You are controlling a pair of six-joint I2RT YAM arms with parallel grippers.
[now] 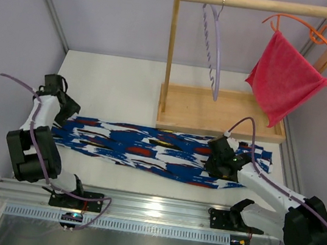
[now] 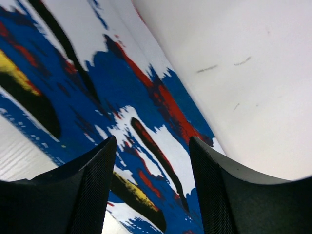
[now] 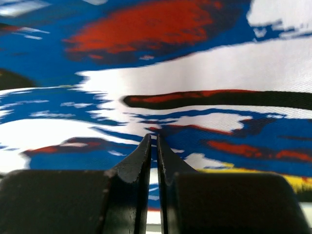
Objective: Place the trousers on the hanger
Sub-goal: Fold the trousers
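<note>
Blue trousers (image 1: 147, 151) beneath left end effector (image 2: 152, 141) — agape, right end effector (image 3: 152, 139) closed, touching

The right end effector (image 3: 152, 140) sits at the bottom middle, its two dark fingers (image 3: 134, 168) drawn almost together with only a thin slit between them. Their tips lie close to the trousers (image 3: 204, 63), which fill the view: blue cloth with white bands, a large red patch at the top, a long black-and-red streak across the middle, and yellow at the lower right. Whether any cloth is pinched cannot be told.
</note>
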